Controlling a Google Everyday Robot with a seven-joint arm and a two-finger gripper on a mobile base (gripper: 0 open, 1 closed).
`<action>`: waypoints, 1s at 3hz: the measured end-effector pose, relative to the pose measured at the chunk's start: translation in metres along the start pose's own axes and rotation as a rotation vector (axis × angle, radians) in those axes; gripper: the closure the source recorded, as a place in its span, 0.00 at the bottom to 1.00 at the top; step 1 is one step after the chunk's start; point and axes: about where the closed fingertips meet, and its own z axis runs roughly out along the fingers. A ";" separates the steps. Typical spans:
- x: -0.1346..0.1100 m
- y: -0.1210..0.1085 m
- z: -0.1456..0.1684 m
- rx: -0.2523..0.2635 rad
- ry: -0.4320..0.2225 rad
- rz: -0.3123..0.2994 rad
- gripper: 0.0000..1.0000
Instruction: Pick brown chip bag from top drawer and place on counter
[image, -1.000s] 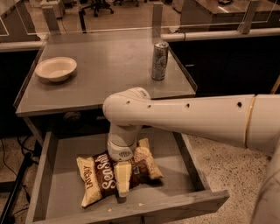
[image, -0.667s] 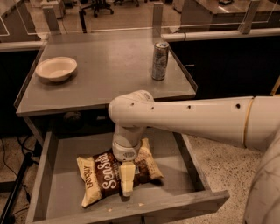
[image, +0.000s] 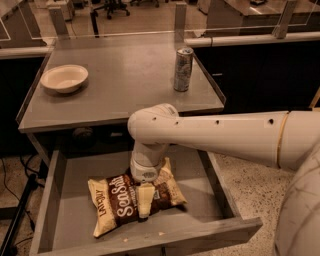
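Note:
The brown chip bag (image: 120, 201) lies flat in the open top drawer (image: 65, 220), dark brown in the middle with white "Sea Salt" lettering and cream ends. My gripper (image: 144, 202) points straight down from the white arm and sits on the bag's middle-right part, covering some of it. The grey counter (image: 125, 85) is directly above and behind the drawer.
A cream bowl (image: 64, 78) sits at the counter's left. A silver can (image: 183, 69) stands at its right rear. The drawer's front panel (image: 165, 240) and low side walls ring the bag. Dark cabinets with a white rail (image: 250, 39) stand to the right.
My arm has shifted slightly to the right. The gripper stays low over the bag, which lies in the same spot.

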 end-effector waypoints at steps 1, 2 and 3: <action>0.000 0.000 0.000 0.000 0.000 0.000 0.42; 0.000 0.000 0.000 0.000 0.000 0.000 0.65; 0.000 0.000 0.000 0.000 0.000 0.000 0.88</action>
